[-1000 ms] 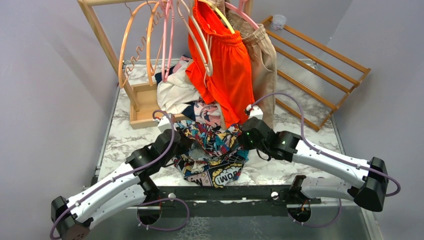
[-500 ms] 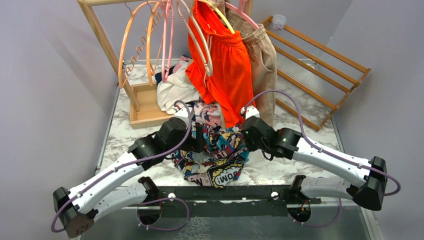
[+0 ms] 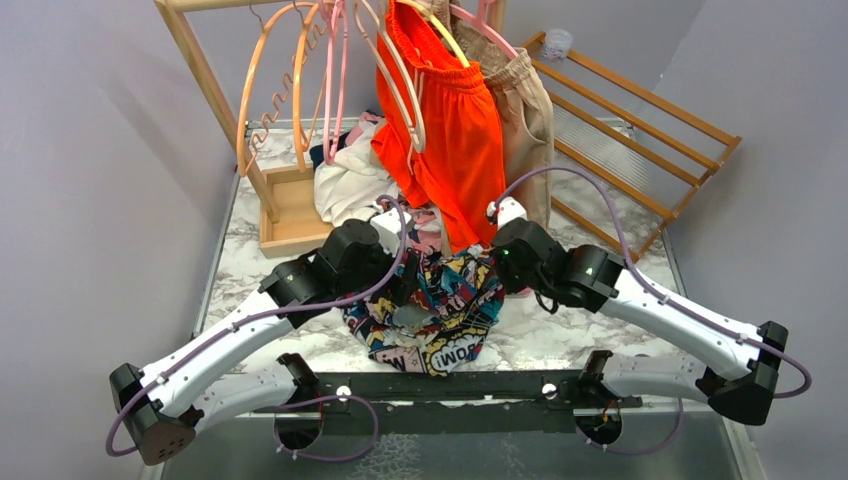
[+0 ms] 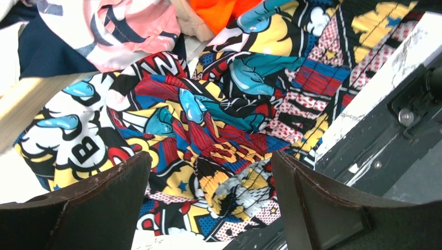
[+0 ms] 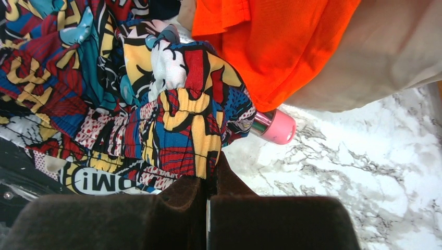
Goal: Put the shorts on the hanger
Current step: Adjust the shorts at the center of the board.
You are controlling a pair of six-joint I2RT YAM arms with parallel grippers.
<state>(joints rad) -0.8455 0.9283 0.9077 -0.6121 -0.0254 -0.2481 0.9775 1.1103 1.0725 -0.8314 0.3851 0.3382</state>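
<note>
Where the shorts lie: crumpled shorts in comic-book print sit on the marble table by its near edge, between the two arms
Left gripper: fingers spread wide, hanging just above the printed fabric and gripping nothing
Right gripper: fingers pressed together on a raised fold at the right side of the shorts
Hanger: a pale, thick-armed one hangs on the wooden rack against the orange shorts, among pink and orange ones; it carries none of the printed fabric
Behind the shorts: a heap of other clothes, white, navy and pink, beside a wooden tray
Beige shorts: hanging just right of the orange pair
Pink cylinder: shiny collar, lying on the marble, touching the printed fold under the orange hem
</note>
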